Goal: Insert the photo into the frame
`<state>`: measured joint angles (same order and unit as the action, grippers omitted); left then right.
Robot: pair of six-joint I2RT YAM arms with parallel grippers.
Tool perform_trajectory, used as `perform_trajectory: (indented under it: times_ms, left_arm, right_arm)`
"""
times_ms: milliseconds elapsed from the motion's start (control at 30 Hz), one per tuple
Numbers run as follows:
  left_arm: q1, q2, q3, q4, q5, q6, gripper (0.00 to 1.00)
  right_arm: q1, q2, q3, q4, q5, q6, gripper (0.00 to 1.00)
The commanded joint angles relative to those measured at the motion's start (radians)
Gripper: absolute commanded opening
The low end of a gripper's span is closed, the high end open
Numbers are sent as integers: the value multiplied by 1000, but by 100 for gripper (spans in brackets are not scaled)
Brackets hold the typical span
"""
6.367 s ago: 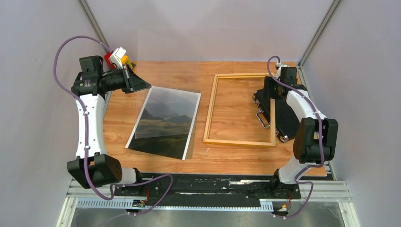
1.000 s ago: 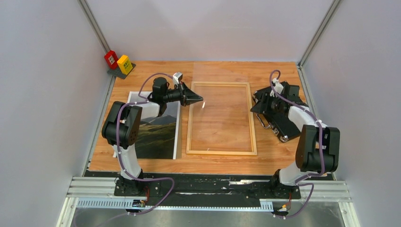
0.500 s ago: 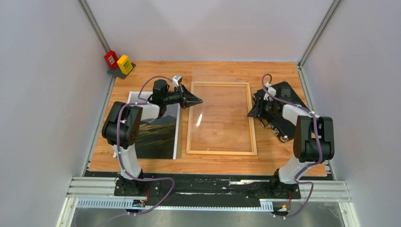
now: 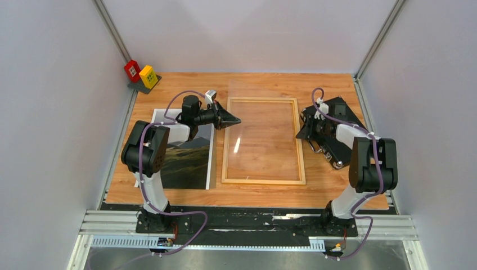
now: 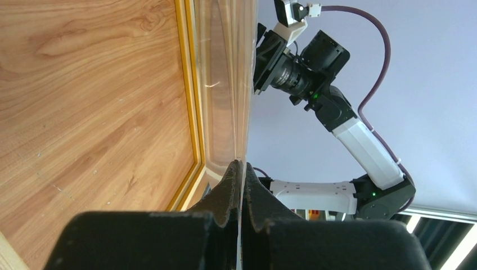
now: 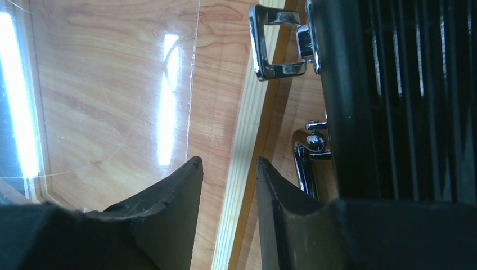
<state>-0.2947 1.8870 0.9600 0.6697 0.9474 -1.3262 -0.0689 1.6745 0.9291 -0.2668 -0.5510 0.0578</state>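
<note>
The photo [image 4: 188,163] lies flat on the tabletop [image 4: 253,194] at the frame's 9 o'clock, its far end under the left arm. The left claw [image 4: 236,120] is clenched on the thin edge of the clear pane [image 4: 264,135], above the frame's left rail. The frame [image 4: 263,181] lies flat mid-tabletop. The right claw [image 4: 298,133] is parted at its right rail, with the black case [image 4: 340,146] at 3 o'clock.

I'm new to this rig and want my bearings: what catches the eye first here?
The wooden frame lies flat in the middle of the table, with the left gripper pinched shut on the edge of a clear pane over it. The photo of mountains lies left of the frame, partly under the left arm. The right gripper, jaws apart, sits at the frame's right rail beside a black case.
</note>
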Motion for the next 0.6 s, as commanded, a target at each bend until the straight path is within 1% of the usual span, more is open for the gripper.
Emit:
perform_trajectory:
  times_ms: [0,233,467,567]
  left_arm:
    - [-9,-2,0,34,2,22,0]
    - [-9,12,10,40,7,22,0]
    - [-16,57,17,98,16,-30,0]
    - [-21,66,19,112,15,-46,0]
  right_arm:
    - [4,21,39,44,11,-8,37]
    - [4,56,64,41,7,-3,31]
    - [4,73,74,41,0,-1,25]
    - [4,76,75,41,0,-2,24]
